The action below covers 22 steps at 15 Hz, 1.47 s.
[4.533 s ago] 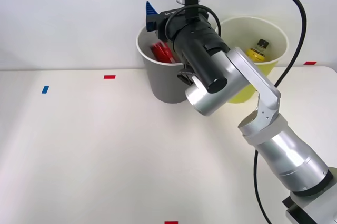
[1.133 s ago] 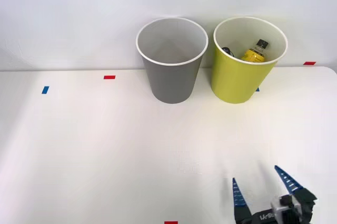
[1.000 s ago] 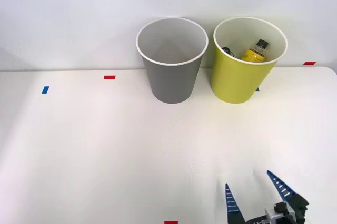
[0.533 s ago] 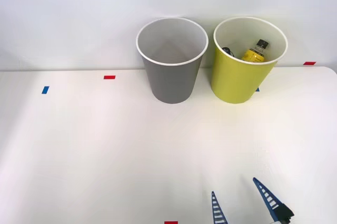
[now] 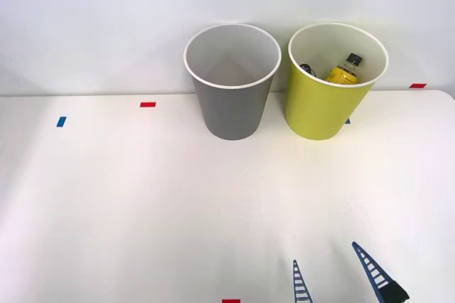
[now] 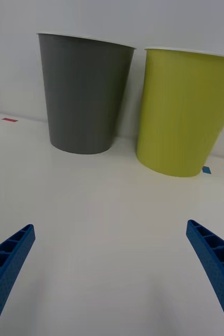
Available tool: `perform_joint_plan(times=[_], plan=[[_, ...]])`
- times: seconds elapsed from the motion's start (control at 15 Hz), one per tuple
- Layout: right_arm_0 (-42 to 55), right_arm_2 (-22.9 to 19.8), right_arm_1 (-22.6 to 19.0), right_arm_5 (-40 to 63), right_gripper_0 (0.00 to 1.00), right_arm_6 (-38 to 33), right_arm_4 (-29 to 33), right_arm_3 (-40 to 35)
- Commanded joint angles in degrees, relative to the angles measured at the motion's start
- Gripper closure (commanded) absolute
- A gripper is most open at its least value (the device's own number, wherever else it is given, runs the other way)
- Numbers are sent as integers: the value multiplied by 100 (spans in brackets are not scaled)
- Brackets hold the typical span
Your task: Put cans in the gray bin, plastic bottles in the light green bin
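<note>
Bottle (image 5: 346, 67) inside light green bin (image 5: 323, 111); right pincer (image 5: 334, 282) agape.

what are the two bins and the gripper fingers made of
The gray bin and the light green bin look like matte molded plastic: smooth seamless walls, white rims, no shine. It could be coated paper. The open right gripper has blue fingers with a ribbed lattice, probably flexible plastic or rubber.

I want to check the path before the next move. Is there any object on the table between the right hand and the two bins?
Nothing visible stands in the way. The right hand is open and low over the table, and the stretch of table from it to the gray bin and the light green bin is bare except for flat tape marks.
</note>
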Motion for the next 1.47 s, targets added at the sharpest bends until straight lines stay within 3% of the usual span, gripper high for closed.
perform_joint_plan(times=[0.07,1.47], plan=[[-1,2,-11,1,0,3,-15,0],[-1,2,-11,1,0,3,-15,0]])
